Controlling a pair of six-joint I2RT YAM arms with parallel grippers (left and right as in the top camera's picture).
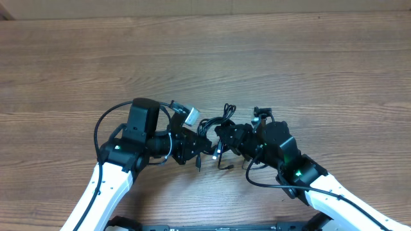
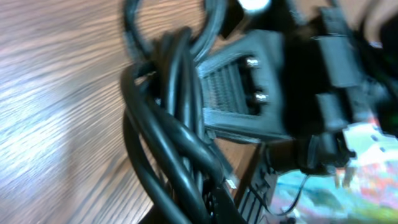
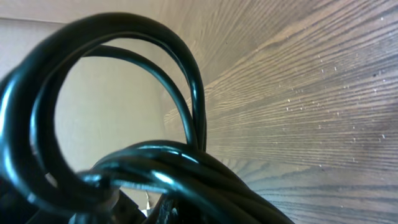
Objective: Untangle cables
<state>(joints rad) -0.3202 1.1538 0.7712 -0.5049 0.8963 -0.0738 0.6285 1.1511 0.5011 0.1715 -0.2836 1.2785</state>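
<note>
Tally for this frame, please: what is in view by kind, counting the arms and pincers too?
Robot arms: 2, left arm and right arm
Pincers: 2, left pincer and right pincer
Cable bundle: 1, strands too tangled to count separately
Table: 1
Total: 6

No legible text, label, brand, number or sign in any view; cables (image 1: 225, 119) show no readable print; colourful patch (image 2: 367, 180) at edge of left wrist view too blurred to read
</note>
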